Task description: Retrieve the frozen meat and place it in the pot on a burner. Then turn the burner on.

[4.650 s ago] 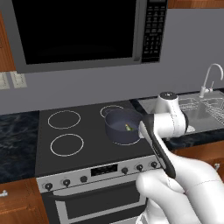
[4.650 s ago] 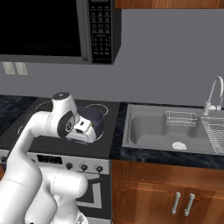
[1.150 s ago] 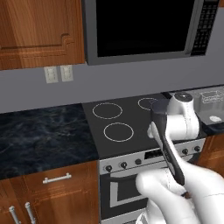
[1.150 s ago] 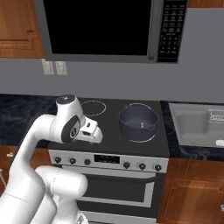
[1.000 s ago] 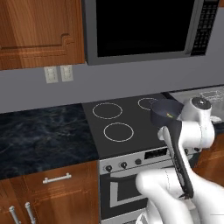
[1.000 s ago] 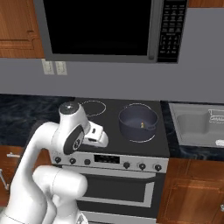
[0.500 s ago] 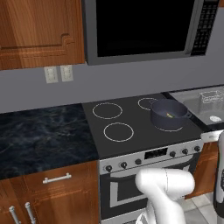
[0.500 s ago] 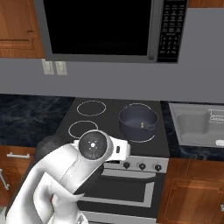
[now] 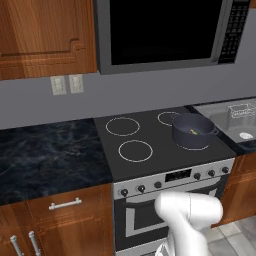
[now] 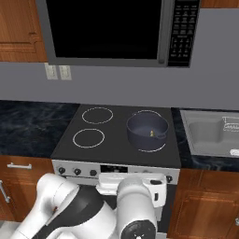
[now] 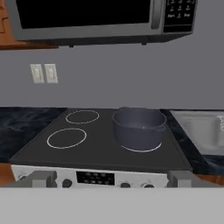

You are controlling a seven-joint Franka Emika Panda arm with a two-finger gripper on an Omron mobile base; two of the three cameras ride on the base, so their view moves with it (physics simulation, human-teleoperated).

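The dark blue-grey pot (image 9: 192, 131) (image 10: 147, 130) (image 11: 139, 127) stands on the front right burner (image 11: 141, 149) of the black cooktop. The frozen meat (image 9: 194, 132) (image 10: 151, 134) lies inside it as a small greenish-yellow scrap. My gripper (image 11: 111, 179) hangs low in front of the stove, level with the knob panel and facing the pot from well short of it. Its grey fingertips (image 11: 43, 178) stand far apart, open, with nothing between them. My arm (image 10: 93, 210) is folded down in front of the oven.
A row of knobs (image 10: 77, 172) (image 9: 141, 188) runs along the stove front. Three bare burner rings (image 9: 135, 150) lie left of and behind the pot. A microwave (image 10: 107, 28) hangs above, a sink (image 10: 207, 133) lies to the right, and dark counter (image 9: 45, 155) to the left.
The arm has swung off the cooktop and dropped low in front of the oven, leaving the pot with the meat uncovered. The jaws stayed open. Further back, the base shifted both views.
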